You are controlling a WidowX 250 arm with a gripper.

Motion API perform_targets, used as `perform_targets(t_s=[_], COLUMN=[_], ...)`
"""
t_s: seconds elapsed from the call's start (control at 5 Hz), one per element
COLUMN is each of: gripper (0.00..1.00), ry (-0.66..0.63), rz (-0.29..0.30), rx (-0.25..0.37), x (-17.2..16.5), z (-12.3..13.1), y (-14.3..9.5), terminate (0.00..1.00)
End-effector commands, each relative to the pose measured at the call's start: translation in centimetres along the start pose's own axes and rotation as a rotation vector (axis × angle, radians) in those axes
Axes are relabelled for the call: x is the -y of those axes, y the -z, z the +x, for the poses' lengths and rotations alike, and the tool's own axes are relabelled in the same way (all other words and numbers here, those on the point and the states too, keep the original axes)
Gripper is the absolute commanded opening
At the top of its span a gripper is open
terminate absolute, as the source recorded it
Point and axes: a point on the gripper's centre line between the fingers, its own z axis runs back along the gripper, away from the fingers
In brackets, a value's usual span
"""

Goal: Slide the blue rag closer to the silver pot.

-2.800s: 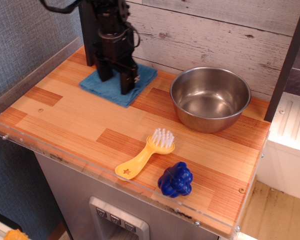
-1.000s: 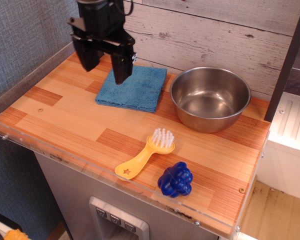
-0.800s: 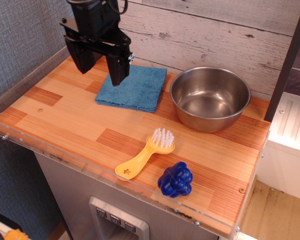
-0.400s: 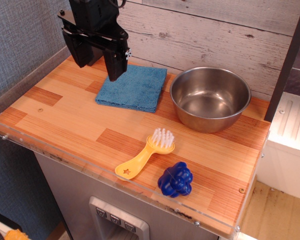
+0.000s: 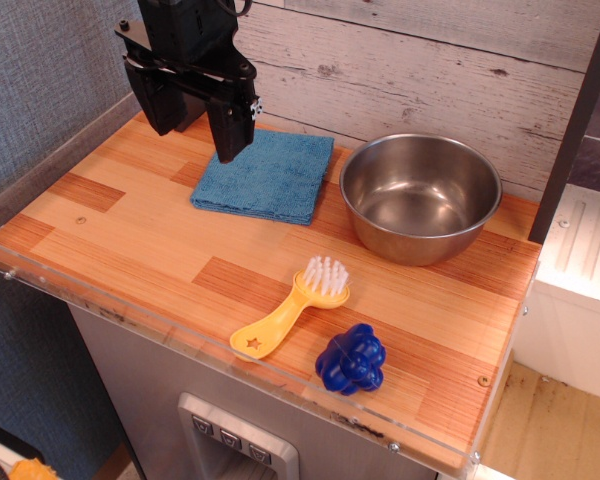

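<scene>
Wooden countertop (image 5: 160,235) — blue rag (image 5: 268,177), silver pot (image 5: 420,196), yellow brush (image 5: 293,306), blue toy (image 5: 351,358).

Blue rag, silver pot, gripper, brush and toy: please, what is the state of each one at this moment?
blue rag: flat, folded, lying close beside the pot, not held.
silver pot: upright, empty.
gripper: open, raised above the rag's left side, holding nothing.
yellow brush: lying on the table, bristles up.
dark-blue toy: resting near the front edge, untouched.
</scene>
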Motion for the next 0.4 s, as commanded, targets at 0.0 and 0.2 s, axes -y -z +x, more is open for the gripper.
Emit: perform_targets(t_s=[0.0, 0.2], gripper=[1.0, 1.0], ry=[0.005, 0.005], rz=[0.014, 0.014], rx=[0.041, 0.041], x=[0.04, 0.04], z=[0.72, 0.72], y=[-1.41, -1.41], terminate=[0.0, 1.0])
